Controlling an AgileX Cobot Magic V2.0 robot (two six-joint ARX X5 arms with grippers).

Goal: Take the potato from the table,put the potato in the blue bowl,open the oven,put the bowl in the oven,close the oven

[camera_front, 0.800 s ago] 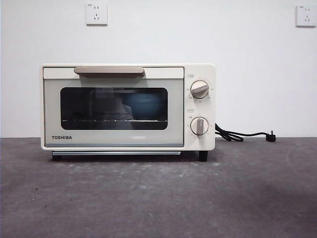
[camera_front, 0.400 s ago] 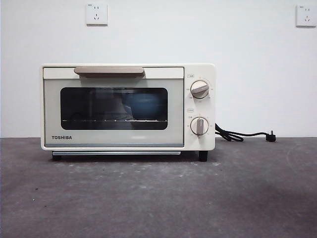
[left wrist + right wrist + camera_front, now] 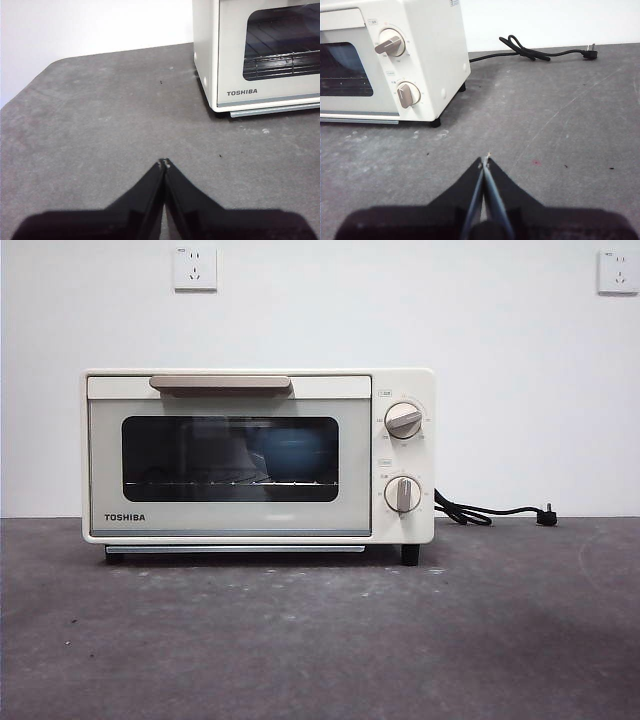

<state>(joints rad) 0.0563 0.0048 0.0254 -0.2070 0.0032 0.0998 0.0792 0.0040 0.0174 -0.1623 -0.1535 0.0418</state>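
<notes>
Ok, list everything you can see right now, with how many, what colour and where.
oven: one, cream-white, door shut, on the table
blue bowl: one, inside the oven, behind the door glass
knobs: two, beige, on the oven's control side
cord: one, black, unplugged, on the table beside the oven
wall sockets: two, white, on the wall
table: one, dark grey
left gripper: jaws shut, above the table
right gripper: jaws shut, above the table

A plain white wall (image 3: 320, 320) fills the background. Up on it sit two white power sockets, one (image 3: 194, 268) high toward the left, another (image 3: 618, 271) right at the far right edge, both with nothing plugged in.
</notes>
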